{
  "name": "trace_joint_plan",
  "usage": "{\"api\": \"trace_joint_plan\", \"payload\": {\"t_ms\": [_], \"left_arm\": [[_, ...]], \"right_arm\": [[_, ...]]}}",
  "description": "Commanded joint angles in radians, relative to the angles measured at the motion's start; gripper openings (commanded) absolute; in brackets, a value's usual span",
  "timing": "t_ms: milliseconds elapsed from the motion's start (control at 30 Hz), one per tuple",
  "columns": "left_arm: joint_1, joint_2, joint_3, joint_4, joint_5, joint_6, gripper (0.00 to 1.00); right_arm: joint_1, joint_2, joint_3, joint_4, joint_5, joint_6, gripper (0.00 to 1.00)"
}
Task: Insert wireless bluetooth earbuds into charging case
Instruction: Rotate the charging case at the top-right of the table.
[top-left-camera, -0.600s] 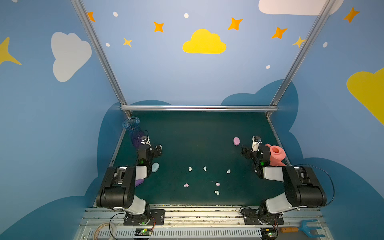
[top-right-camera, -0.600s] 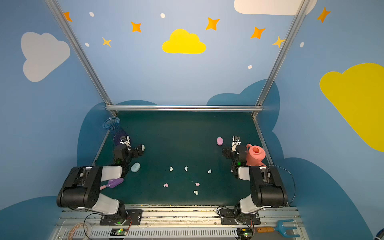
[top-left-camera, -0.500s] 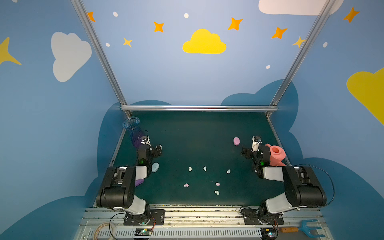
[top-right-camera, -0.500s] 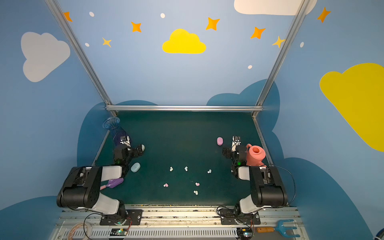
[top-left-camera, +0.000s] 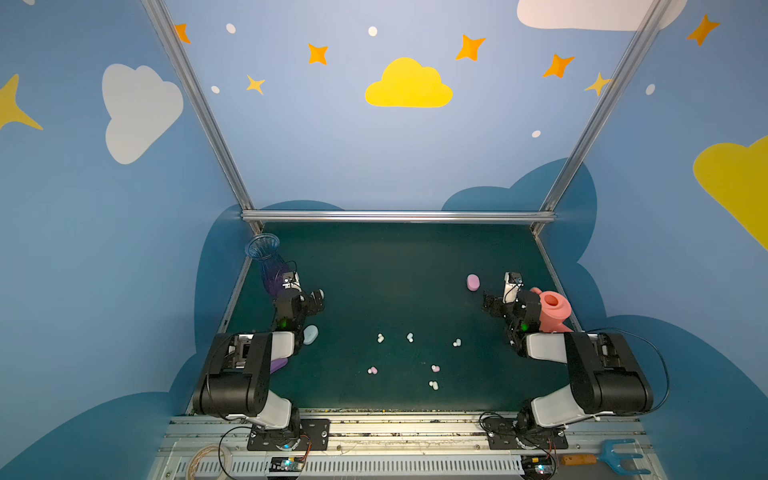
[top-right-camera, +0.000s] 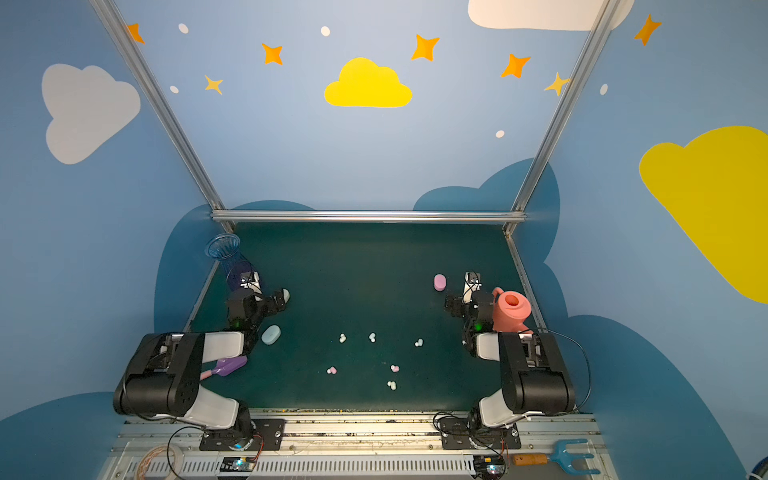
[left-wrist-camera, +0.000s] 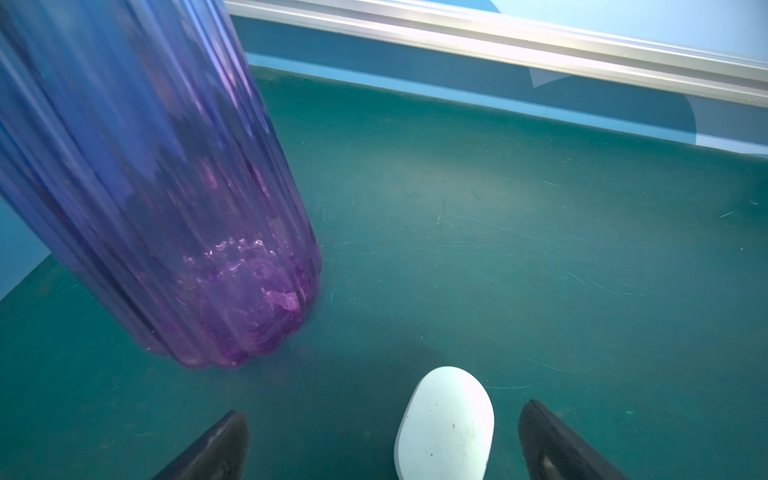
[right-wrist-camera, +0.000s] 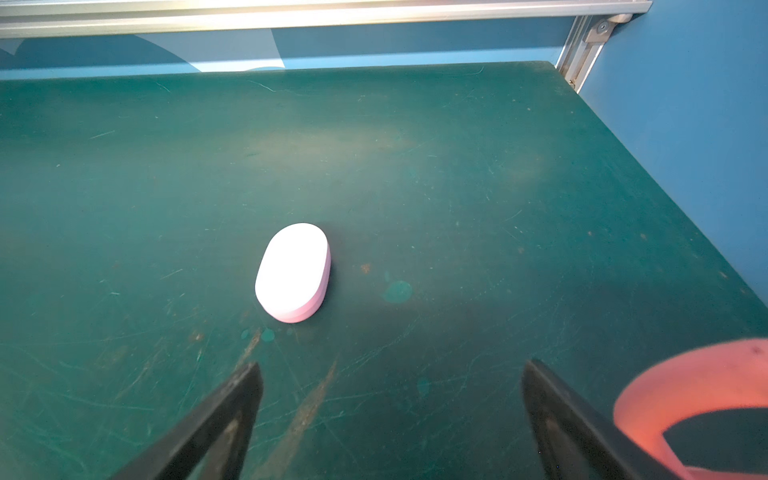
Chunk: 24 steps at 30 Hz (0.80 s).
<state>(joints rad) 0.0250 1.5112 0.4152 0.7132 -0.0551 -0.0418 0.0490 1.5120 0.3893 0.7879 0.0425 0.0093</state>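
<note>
Top views, both: green table (top-left-camera: 395, 266) w/ six tiny earbuds (top-left-camera: 410, 337), whitish or pale pink, lying loose mid-table toward the front. All are out on the bare surface, well apart from both arms.

Left pincer (left-wrist-camera: 382, 409) is spread wide, low over the table. Left wrist view shows a closed whitish oval case (left-wrist-camera: 446, 424) lying btwn its fingers, nearer one finger, not gripped. Purple ribbed vase (left-wrist-camera: 158, 187) stands just beside. Pale blue case (top-left-camera: 310, 335) sits by the left arm, & a purple scoop (top-right-camera: 228, 366) lies partly under that arm.

Right pincer (right-wrist-camera: 391, 365) is also spread wide & holds nothing. Closed pink case (right-wrist-camera: 293, 272) lies ahead of it, apart. Salmon watering can (top-left-camera: 555, 309) stands beside the right arm.
</note>
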Motion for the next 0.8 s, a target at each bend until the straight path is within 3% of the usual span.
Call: {"api": "trace_joint_plan", "payload": {"t_ms": [0, 667, 767], "left_arm": [[-0.006, 0.003, 0.021, -0.012, -0.007, -0.006, 1.00], [-0.015, 0.000, 0.019, -0.009, -0.026, 0.000, 1.00], [-0.017, -0.041, 0.045, -0.080, -0.029, -0.001, 1.00]], "right_arm": [[-0.002, -0.003, 0.020, -0.009, -0.004, -0.009, 0.97], [-0.004, -0.004, 0.021, -0.009, -0.006, -0.008, 0.97], [-0.003, -0.022, 0.041, -0.020, 0.010, 0.002, 0.97]]}}
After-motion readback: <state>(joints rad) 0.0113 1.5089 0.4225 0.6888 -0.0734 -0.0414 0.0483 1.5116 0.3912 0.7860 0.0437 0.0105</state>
